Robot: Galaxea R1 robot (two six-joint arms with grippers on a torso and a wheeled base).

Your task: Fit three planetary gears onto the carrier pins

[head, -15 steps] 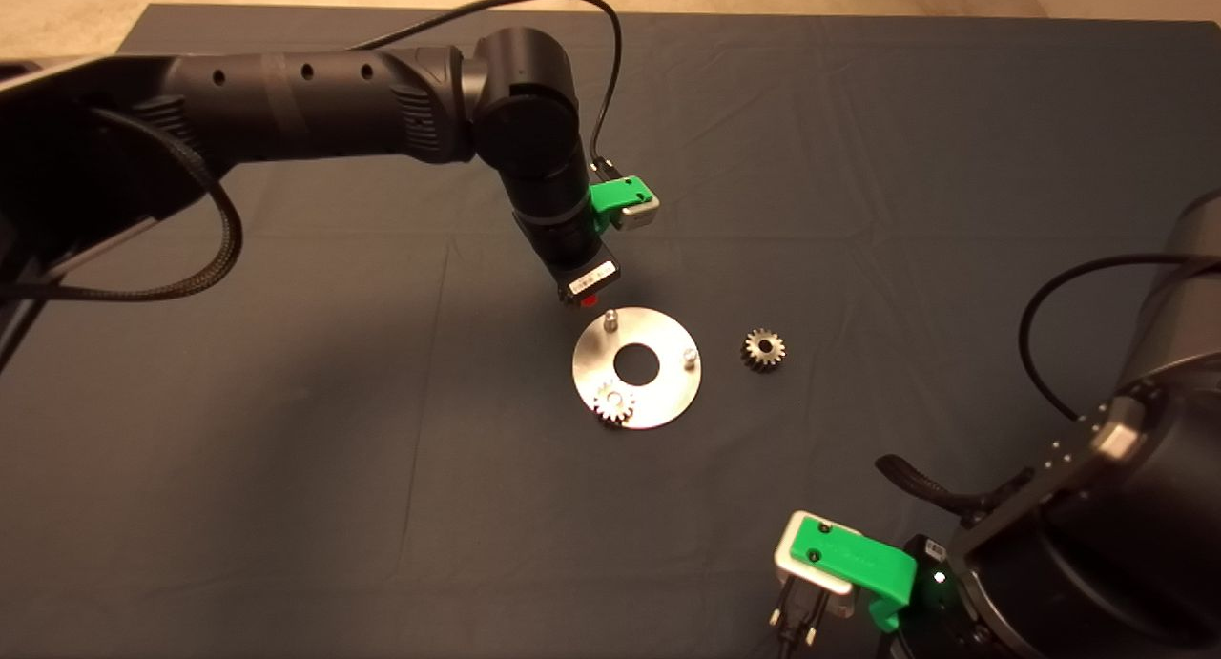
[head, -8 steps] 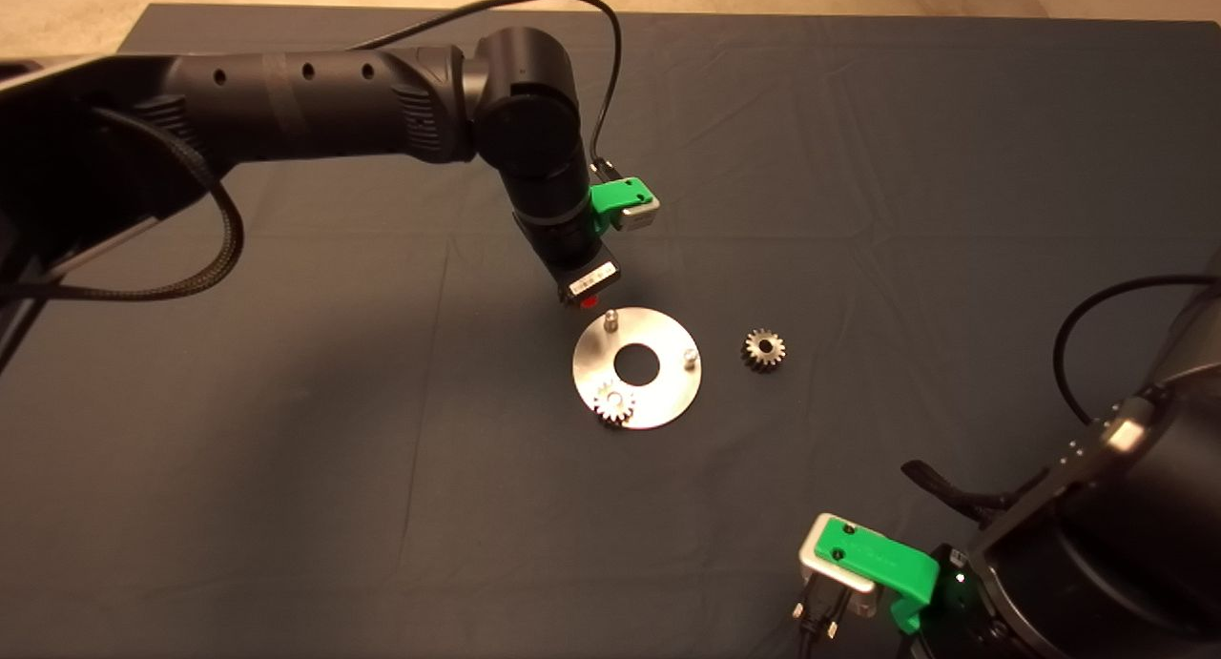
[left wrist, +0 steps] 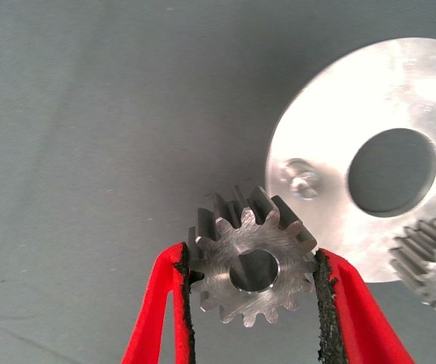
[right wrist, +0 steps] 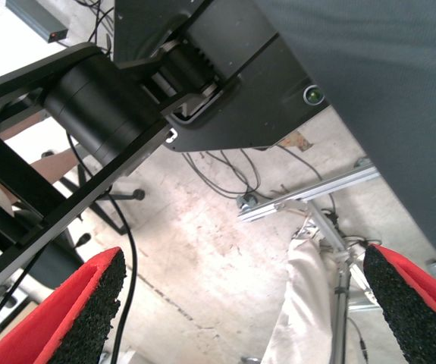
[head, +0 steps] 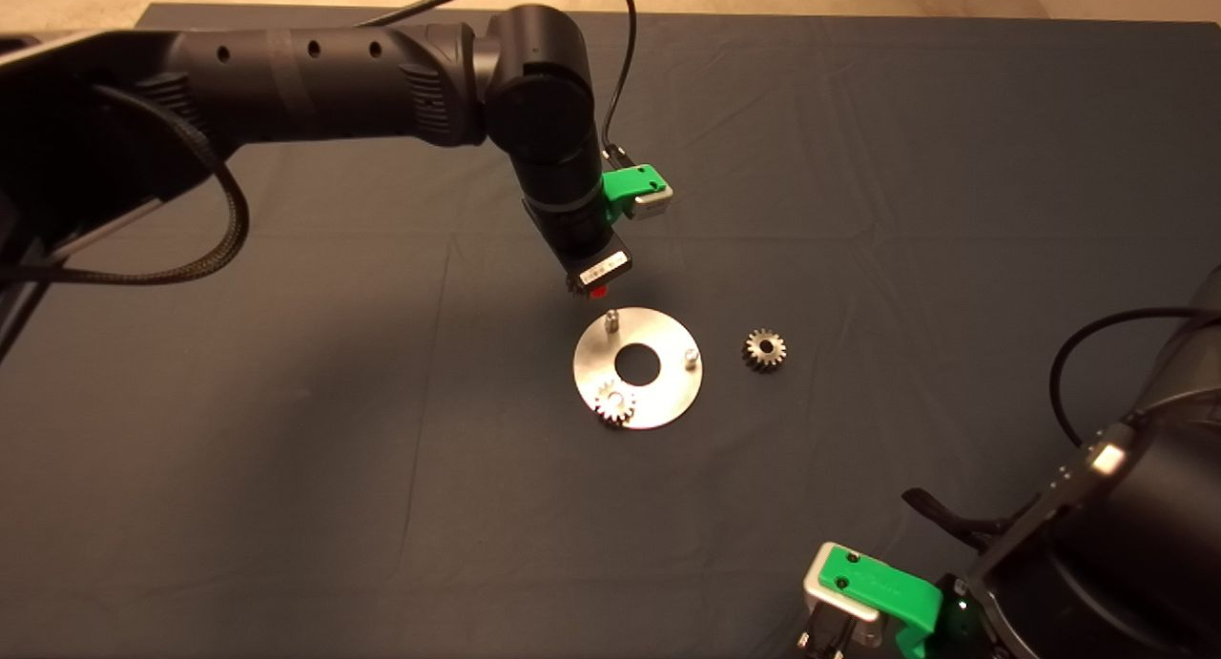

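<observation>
Gears: one (left wrist: 252,264) clamped in the left hand (left wrist: 252,303) beside a bare pin (left wrist: 302,182), one (head: 615,402) on the disc (head: 668,392), one (head: 763,349) loose on the counter (head: 286,449); right hand (right wrist: 248,311) released, parked; label unreadable.

Open mat (head: 286,430) across the frame's left and bottom; centre blocked by disc (head: 637,367), seated gear (head: 614,403), loose gear (head: 763,349).

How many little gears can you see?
3: one gear gripped by the left gripper above the mat, one on a pin of the disc, one lying on the mat right of the disc.
</observation>
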